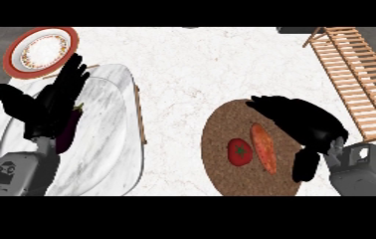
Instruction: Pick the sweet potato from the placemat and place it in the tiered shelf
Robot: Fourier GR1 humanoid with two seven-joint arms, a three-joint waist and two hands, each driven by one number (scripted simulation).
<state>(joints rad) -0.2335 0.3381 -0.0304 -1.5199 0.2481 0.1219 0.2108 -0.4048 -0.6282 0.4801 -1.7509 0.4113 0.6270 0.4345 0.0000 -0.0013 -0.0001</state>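
Red-rimmed plate (41, 51): round, speckled cream centre, far left corner of the pale veined counter (191, 68).
Left hand (62, 91): black, fingers straight and relaxed, raised over the marble tray.
Marble tray (103, 133): glossy white-grey, rounded; dark purple eggplant (68, 128) lies on it.
Placemat (242, 151): round, brown, cork-like grain.
Tomato (239, 151): red, round, on the mat.
Sweet potato (263, 147): orange, elongated, just beside the tomato.
Right hand (305, 121): fingers close together, thumb apart, above it, not gripping.
Tiered shelf (351, 73): slatted light wood, far right.
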